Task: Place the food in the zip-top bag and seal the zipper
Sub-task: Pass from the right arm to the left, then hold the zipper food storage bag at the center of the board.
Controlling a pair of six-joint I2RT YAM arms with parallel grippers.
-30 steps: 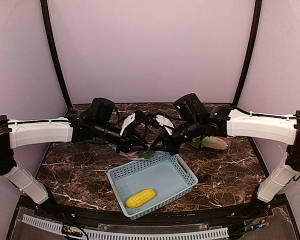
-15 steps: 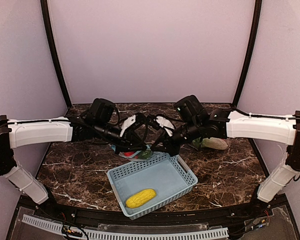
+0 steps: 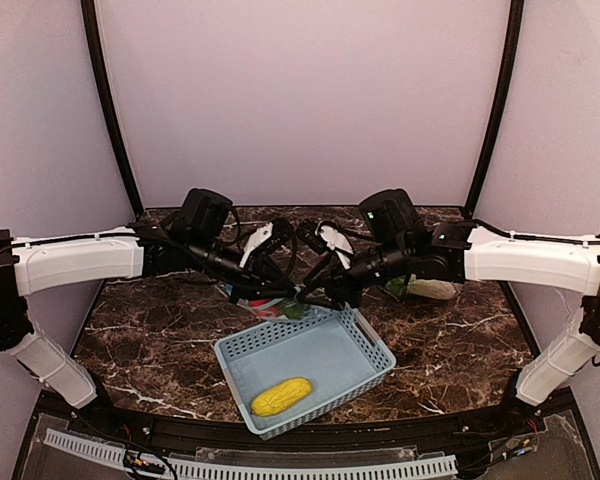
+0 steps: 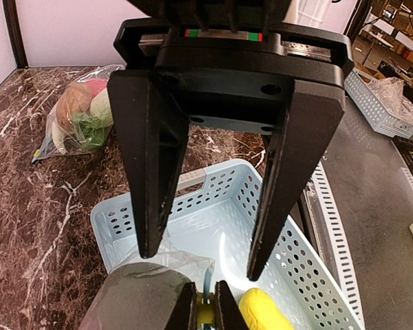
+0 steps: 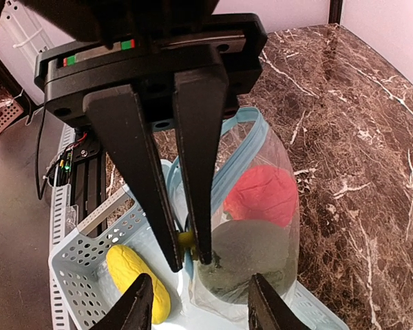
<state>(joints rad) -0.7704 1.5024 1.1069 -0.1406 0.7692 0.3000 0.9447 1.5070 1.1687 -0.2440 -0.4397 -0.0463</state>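
Observation:
A clear zip-top bag with a blue zipper lies over the far rim of the light blue basket. It holds a red apple and a dark green round fruit. My left gripper is shut on the bag's yellow zipper slider. My right gripper is open, its fingers astride the bag's near end, with the dark green fruit just below. Yellow corn lies in the basket. In the top view both grippers, left and right, meet over the bag.
A second clear bag filled with toy produce lies on the marble table behind my right arm. It also shows in the left wrist view. The basket stands in the near middle of the table.
Both wrists have shifted slightly, the right arm drawing a little to the right. The bag's red contents still show below the left gripper. The corn has not moved.

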